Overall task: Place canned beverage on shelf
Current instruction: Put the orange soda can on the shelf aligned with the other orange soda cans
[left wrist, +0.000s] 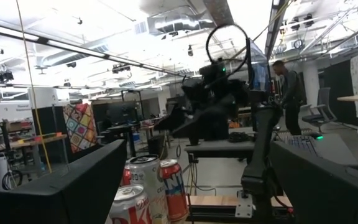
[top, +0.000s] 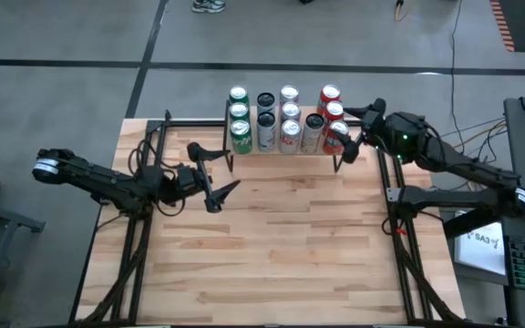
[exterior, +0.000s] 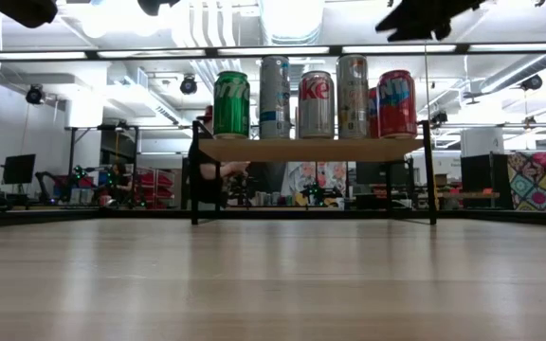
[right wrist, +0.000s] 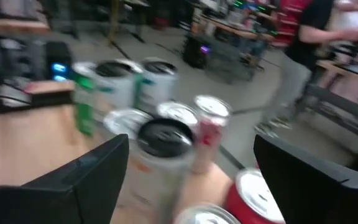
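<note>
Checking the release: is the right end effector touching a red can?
Cannot tell. In the high view the right end effector sits right at the nearest red can, with no clear gap or contact.

The table is butcher-block wood, pale strips with a smooth, faintly sheened finish. The shelf has a light wood board, matt, on thin black metal legs. The cans are glossy printed metal with bright silvery tops; some tops look dark. Both arms are matt black, as are the left gripper and the right gripper. The floor is dull grey and smooth.
</note>
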{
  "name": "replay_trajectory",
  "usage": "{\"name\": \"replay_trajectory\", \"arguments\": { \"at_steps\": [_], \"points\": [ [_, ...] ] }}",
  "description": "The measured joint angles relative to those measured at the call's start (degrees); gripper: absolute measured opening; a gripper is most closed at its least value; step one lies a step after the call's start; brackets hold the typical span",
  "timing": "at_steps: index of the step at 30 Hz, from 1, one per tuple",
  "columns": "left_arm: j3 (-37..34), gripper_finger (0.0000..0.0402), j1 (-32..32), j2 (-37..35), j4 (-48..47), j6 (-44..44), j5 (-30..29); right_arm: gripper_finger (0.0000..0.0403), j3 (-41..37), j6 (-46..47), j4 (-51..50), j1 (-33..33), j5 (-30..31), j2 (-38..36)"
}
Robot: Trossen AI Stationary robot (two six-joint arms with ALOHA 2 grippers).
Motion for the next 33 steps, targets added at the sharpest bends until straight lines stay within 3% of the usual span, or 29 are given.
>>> {"name": "replay_trajectory", "arguments": {
  "at_steps": [7,13,28,33],
  "points": [
    [0.1,0.0382,0.0,-0.1,0.2,0.7,0.0,0.0306,3.4,3.8,-0.8,7.1,-1.9,2.2],
    [0.1,0.0382,0.0,-0.1,0.1,1.6,0.0,0.0265,7.8,9.7,-7.0,12.4,-1.4,7.0],
    [0.1,0.0382,0.0,-0.2,-0.6,2.6,0.0,0.0115,22.2,24.4,-37.0,19.6,-1.2,19.6],
    [0.1,0.0382,0.0,-0.2,-0.9,3.0,0.0,0.0056,25.4,29.4,-48.2,19.6,5.0,21.3]
  ]
}}
